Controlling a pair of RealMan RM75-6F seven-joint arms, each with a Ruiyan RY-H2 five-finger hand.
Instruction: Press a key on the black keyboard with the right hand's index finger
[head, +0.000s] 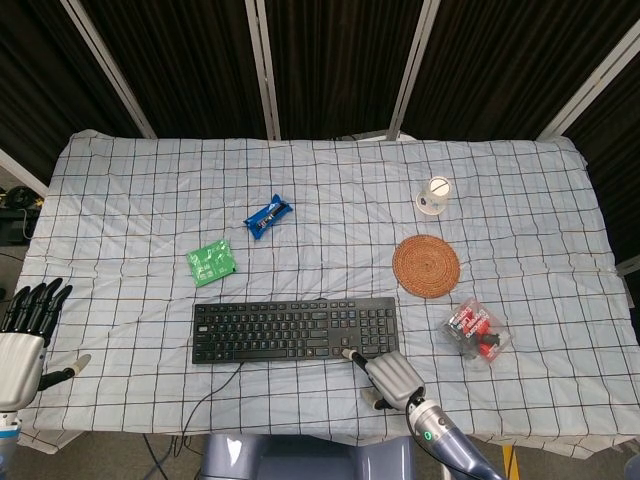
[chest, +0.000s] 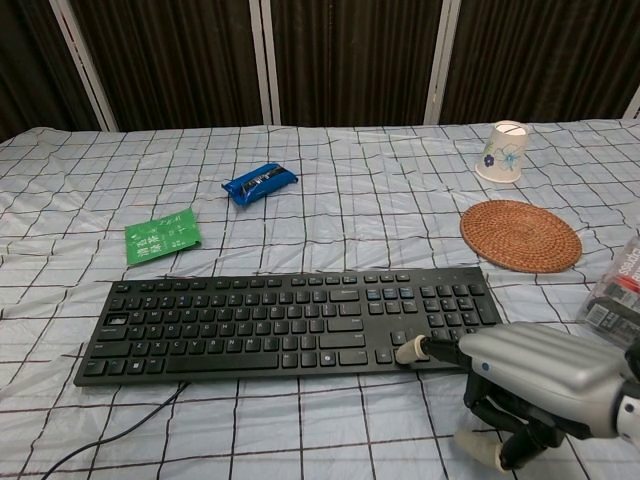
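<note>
Right index finger on the keyboard's near edge.
Your right hand (head: 393, 378) extends one finger onto the black keyboard (head: 295, 330), other fingers curled under; your left hand (head: 24, 335) hangs spread at the table's (head: 130, 190) left edge.

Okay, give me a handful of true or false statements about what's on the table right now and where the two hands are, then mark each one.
1. The right hand has one extended finger on the near right part of the black keyboard. True.
2. The paper cup stands on the woven coaster. False: it stands on the cloth behind the coaster, apart from it.
3. The left hand holds the green packet. False: it holds nothing, fingers apart, at the table's left edge, far from the packet.
4. The blue wrapper lies farther from the robot than the keyboard. True.
5. The keyboard's cable runs off toward the cup. False: it leaves the near left side toward the table's front edge.
</note>
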